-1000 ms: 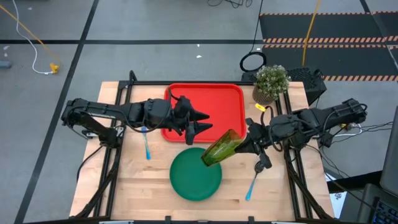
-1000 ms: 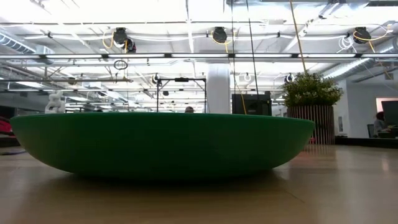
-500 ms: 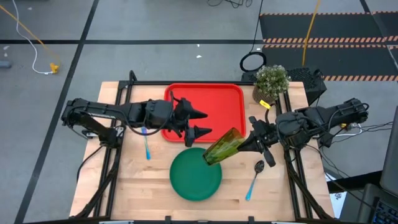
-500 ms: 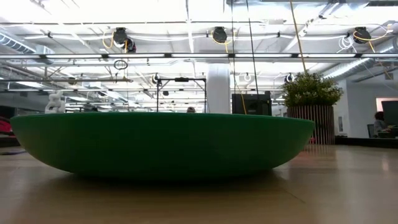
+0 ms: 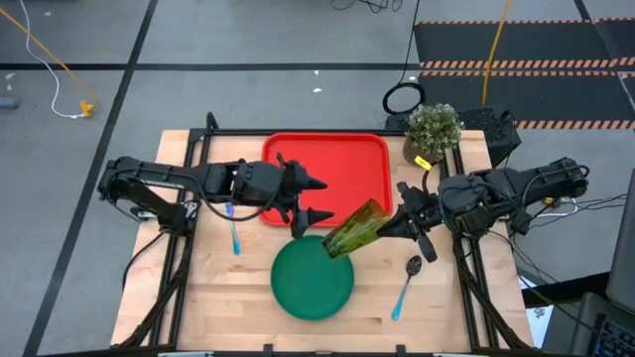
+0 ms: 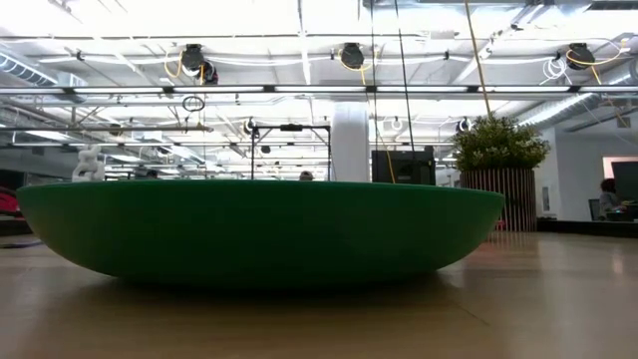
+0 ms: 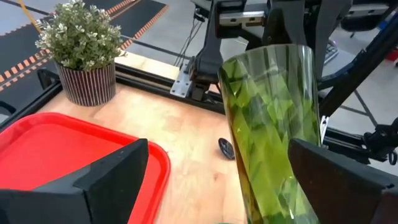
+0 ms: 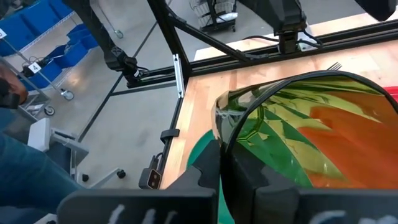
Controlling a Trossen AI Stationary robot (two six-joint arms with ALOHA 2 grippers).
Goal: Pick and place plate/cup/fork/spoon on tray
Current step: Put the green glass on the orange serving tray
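The olive-green cup (image 5: 355, 230) hangs tilted in my right gripper (image 5: 390, 226), over the gap between the red tray (image 5: 342, 159) and the dark-green plate (image 5: 313, 280). It also shows in the left wrist view (image 7: 273, 124). My left gripper (image 5: 319, 201) is open over the tray's near edge. It faces the cup's free end from the left without touching it. The plate lies flat on the table and fills the low view (image 6: 259, 229). The fork (image 5: 233, 230) lies left of the tray. The spoon (image 5: 405, 283) lies right of the plate. My right gripper holds the cup by its wall at the end nearest the gripper (image 8: 219, 134). One finger (image 8: 208, 165) seems to be outside the wall and the other (image 8: 261, 180) inside. The fingers come from the table's right. The cup is lifted clear, its free end slanting down toward the plate.
A potted plant (image 5: 433, 131) stands at the table's far right corner, close to the tray. The spoon lies just below my right arm. Bare wood lies near the front edge on both sides of the plate.
My left gripper has opened wider and sunk a little. My right gripper has shifted slightly with the cup and has uncovered the spoon's bowl. The cup stays tilted and clear of the table.
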